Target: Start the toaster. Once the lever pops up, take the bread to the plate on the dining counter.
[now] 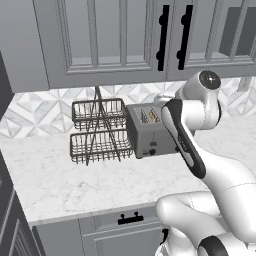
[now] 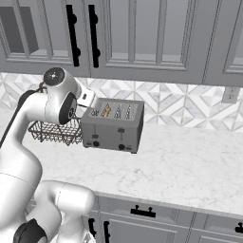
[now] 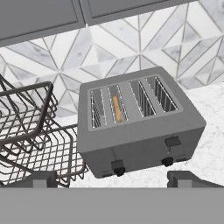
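Observation:
The grey four-slot toaster [image 1: 150, 136] [image 2: 112, 132] [image 3: 144, 142] stands on the marble kitchen counter against the tiled wall. A thin tan edge of the bread [image 3: 117, 108] [image 2: 107, 111] [image 1: 153, 116] shows in the second slot from the left. On the toaster's front, the left lever [image 3: 117, 164] sits low, just above its knob, while the right lever [image 3: 173, 141] sits higher. My gripper [image 3: 114, 179] hovers open above and in front of the toaster, nothing between its fingertips [image 3: 41, 178]. The plate and the dining counter are out of view.
A two-tier wire basket rack [image 1: 98, 130] [image 2: 52, 133] [image 3: 30, 131] stands close to the toaster's left side. Grey wall cabinets [image 1: 115, 40] hang above. Bare marble counter [image 2: 190, 166] stretches to the toaster's right and in front of it.

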